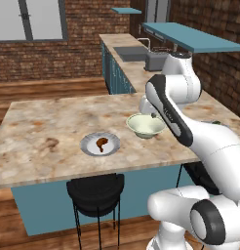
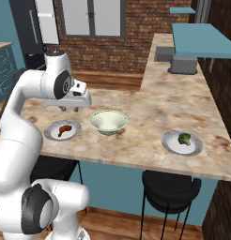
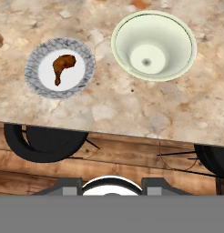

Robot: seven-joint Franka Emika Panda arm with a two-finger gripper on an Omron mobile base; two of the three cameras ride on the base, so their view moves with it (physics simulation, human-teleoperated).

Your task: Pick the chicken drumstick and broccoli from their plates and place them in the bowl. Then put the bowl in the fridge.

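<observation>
The bowl (image 1: 146, 125) stood on the marble counter (image 1: 53, 127), partly behind the white arm (image 1: 173, 112). Just left of the bowl lay a plate (image 1: 100, 144) with the chicken drumstick (image 1: 101, 143) on it. Below the plate, a black stool (image 1: 95, 189) stood under the counter edge.

Below me marble counter (image 2: 150, 112): drumstick plate (image 2: 51, 133), bowl (image 2: 108, 122), broccoli plate (image 2: 195, 145); far end maybe toaster (image 2: 184, 64).
</observation>
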